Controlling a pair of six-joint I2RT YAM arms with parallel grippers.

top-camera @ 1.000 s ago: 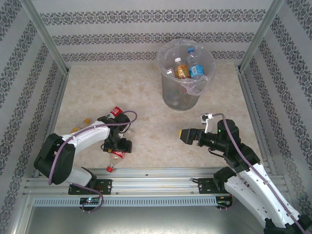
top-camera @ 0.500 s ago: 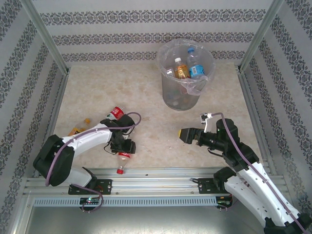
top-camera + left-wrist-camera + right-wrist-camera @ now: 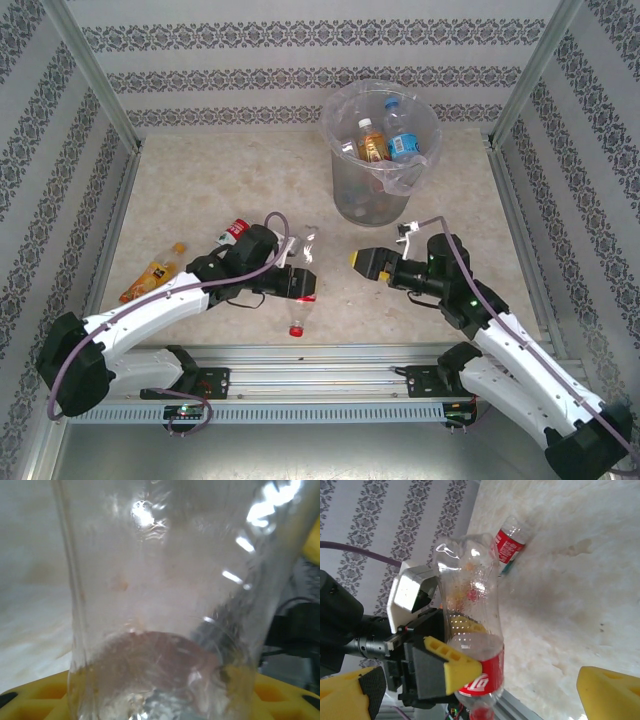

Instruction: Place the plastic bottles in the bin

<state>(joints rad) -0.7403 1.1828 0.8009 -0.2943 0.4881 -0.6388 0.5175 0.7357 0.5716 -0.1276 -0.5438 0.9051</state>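
Bottle with red label is clamped around its middle by the closed left gripper, well short of the bin — slipping is risked; right gripper, wide open and empty, could be struck.

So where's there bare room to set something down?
Widest bare table: between back wall, bin and left arm. A slimmer strip lies right of the bin. Crowded near middle: left gripper holding a bottle, right gripper open beside it. An orange bottle lies far left.
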